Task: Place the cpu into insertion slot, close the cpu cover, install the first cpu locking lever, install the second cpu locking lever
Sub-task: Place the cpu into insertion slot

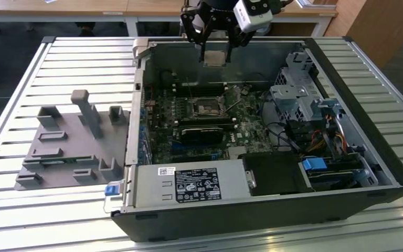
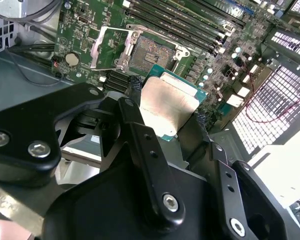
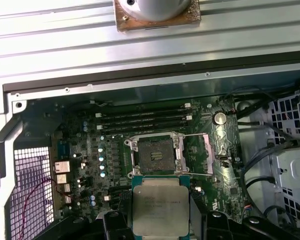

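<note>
My gripper (image 1: 215, 52) hangs above the back of the open computer case, shut on the cpu (image 1: 214, 58), a flat square chip with a silvery-beige top. In both wrist views the cpu (image 2: 167, 102) (image 3: 160, 207) sits level between two black fingers (image 2: 140, 130). Below it, on the green board, the insertion slot (image 1: 207, 107) (image 2: 149, 52) (image 3: 152, 152) lies bare with its dark centre showing. The cpu cover (image 2: 107, 47) (image 3: 197, 152), a thin silvery frame, is swung open beside the slot. The chip is clearly above the socket, not touching it.
Long memory slots (image 3: 140, 120) run beside the socket. A black module (image 1: 201, 131), the power supply (image 1: 187, 184) and a drive cage (image 1: 299, 100) with cables fill the case. A grey fixture (image 1: 69, 142) stands on the slatted table (image 1: 19, 210) at the exterior view's left.
</note>
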Controlling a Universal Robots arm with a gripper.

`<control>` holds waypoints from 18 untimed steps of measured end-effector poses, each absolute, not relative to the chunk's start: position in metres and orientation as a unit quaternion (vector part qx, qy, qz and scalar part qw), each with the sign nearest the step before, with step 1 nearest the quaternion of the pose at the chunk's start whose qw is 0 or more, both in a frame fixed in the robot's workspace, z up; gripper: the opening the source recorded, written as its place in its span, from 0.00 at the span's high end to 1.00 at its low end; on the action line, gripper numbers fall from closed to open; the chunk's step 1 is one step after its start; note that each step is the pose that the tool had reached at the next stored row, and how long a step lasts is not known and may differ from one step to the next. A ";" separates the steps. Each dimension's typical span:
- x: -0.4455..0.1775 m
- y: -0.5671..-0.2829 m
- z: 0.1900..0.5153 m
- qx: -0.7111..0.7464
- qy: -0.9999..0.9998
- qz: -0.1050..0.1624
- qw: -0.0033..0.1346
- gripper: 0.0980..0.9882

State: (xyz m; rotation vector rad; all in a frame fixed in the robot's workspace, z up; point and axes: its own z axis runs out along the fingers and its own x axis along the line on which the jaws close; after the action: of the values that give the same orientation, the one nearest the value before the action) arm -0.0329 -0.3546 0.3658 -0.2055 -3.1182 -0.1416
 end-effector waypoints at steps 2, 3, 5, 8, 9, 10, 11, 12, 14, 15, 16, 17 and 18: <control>-0.033 -0.355 0.366 -0.067 -0.997 -0.045 0.007 0.50; -0.033 -0.355 0.366 -0.067 -0.997 -0.045 0.007 0.50; -0.033 -0.355 0.366 -0.068 -0.997 -0.045 0.007 0.50; -0.033 -0.355 0.366 -0.070 -0.997 -0.045 0.007 0.50; -0.033 -0.355 0.366 -0.070 -0.996 -0.045 0.007 0.50; -0.033 -0.355 0.366 -0.071 -0.996 -0.045 0.006 0.50; -0.033 -0.355 0.366 -0.071 -0.996 -0.045 0.006 0.50; -0.033 -0.355 0.366 -0.072 -0.996 -0.045 0.006 0.50; -0.033 -0.355 0.366 -0.073 -0.996 -0.045 0.006 0.50; -0.033 -0.355 0.366 -0.073 -0.996 -0.045 0.006 0.50; -0.033 -0.355 0.366 -0.074 -0.996 -0.045 0.006 0.50; -0.033 -0.355 0.366 -0.074 -0.996 -0.045 0.006 0.50; -0.033 -0.355 0.366 -0.075 -0.996 -0.045 0.006 0.50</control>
State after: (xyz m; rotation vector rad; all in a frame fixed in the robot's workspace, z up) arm -0.0329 -0.3546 0.3658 -0.2341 -3.1170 -0.1417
